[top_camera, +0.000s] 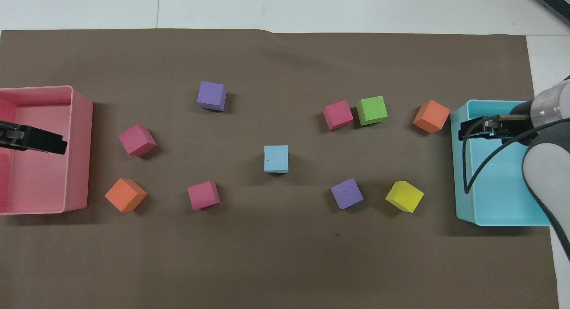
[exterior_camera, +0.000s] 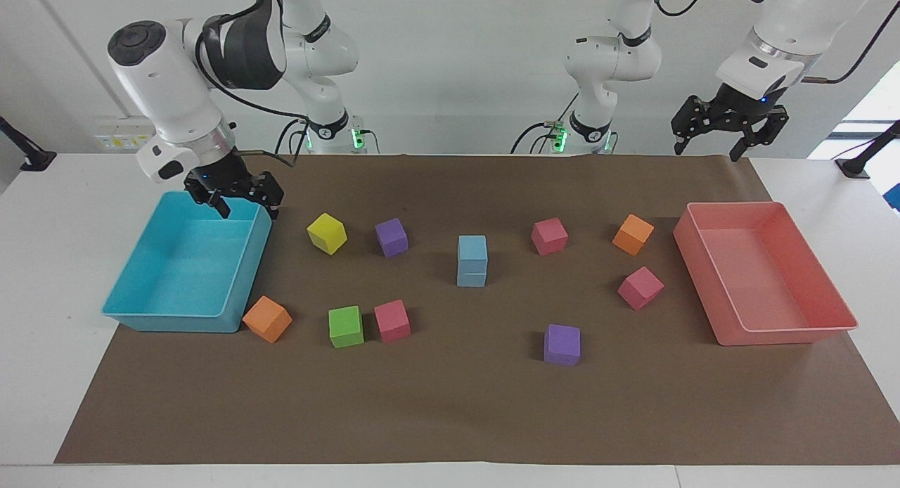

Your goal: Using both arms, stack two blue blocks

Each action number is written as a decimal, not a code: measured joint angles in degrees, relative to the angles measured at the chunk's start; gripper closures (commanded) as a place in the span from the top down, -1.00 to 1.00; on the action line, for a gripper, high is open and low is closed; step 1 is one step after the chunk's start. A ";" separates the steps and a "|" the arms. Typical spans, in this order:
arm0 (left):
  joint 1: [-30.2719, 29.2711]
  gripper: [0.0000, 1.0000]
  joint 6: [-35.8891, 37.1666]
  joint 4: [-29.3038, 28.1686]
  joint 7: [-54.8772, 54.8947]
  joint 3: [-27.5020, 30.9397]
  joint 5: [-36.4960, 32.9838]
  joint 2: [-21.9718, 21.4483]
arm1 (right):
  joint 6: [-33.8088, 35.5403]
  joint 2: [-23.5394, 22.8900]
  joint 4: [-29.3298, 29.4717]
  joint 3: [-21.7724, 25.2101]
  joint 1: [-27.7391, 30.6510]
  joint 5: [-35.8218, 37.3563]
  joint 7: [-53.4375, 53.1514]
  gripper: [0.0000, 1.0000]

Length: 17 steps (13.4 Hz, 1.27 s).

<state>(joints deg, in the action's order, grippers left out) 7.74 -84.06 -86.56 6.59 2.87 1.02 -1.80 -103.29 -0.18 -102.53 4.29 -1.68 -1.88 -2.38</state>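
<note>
Blue blocks sitting stacked mid-tabletop; both hands, left hand & right hand, hanging open, empty. Risk: any sweep nearby toppling stack.

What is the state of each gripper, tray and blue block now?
Two blue blocks: stacked, mid-mat.
Right gripper: open, empty, over turquoise tray.
Left gripper: open, empty, raised near pink tray.
Turquoise tray: empty.
Pink tray: empty.
</note>
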 measured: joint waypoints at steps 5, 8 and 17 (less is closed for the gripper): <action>-0.58 1.00 -0.66 0.09 0.00 0.09 0.01 0.14 | 4.81 2.87 2.50 0.02 2.06 2.12 0.00 1.00; -0.67 1.00 -0.64 0.09 0.00 0.24 0.01 0.14 | 9.82 3.58 6.97 -0.17 2.06 3.68 0.02 1.00; -0.67 1.00 -0.64 0.09 0.00 0.25 0.01 0.14 | 19.78 4.73 14.71 -0.72 2.03 3.73 1.99 1.00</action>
<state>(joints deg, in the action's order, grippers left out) 7.07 -84.70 -86.47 6.59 3.11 1.03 -1.66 -83.51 4.55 -87.82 3.57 0.35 1.85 -0.39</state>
